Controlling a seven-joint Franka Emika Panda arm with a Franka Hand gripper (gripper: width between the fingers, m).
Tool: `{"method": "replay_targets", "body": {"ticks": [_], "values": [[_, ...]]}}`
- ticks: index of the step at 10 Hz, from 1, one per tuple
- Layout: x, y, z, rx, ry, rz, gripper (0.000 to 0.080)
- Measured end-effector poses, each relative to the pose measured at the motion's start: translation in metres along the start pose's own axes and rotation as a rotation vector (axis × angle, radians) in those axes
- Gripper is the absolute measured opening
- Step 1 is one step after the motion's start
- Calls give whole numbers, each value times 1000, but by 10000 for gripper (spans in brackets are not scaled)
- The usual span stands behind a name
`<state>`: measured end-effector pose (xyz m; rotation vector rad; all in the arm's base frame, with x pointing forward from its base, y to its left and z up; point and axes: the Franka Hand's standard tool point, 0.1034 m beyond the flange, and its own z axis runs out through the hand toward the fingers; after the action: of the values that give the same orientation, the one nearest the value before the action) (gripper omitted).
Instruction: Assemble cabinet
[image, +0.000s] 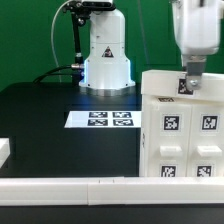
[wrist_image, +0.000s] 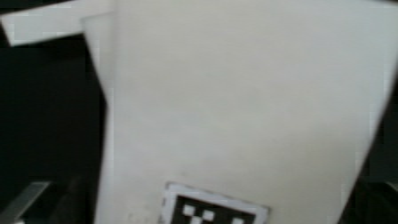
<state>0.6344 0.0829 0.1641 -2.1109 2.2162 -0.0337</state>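
Your gripper (image: 189, 86) meets the cabinet (image: 185, 125) top edge — jaws open; marker board (image: 104, 119) lies beside — 4 tags.

Marker board (image: 101, 120) lies flat on black table (image: 45, 125) (four tags visible); white rail (image: 60, 186) along near edge.

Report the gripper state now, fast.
Gripper: down at the top edge of the cabinet; it is open.
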Motion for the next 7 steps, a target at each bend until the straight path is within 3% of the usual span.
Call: {"method": "replay_targets", "body": {"ticks": [1, 3, 5, 7], "values": [[-4, -3, -10, 19, -8, -163, 781], [-11, -7, -25, 45, -15, -451, 794], [-9, -6, -23, 43, -10, -602, 798], [-4, -9, -19, 45, 4, -963, 797]]}}
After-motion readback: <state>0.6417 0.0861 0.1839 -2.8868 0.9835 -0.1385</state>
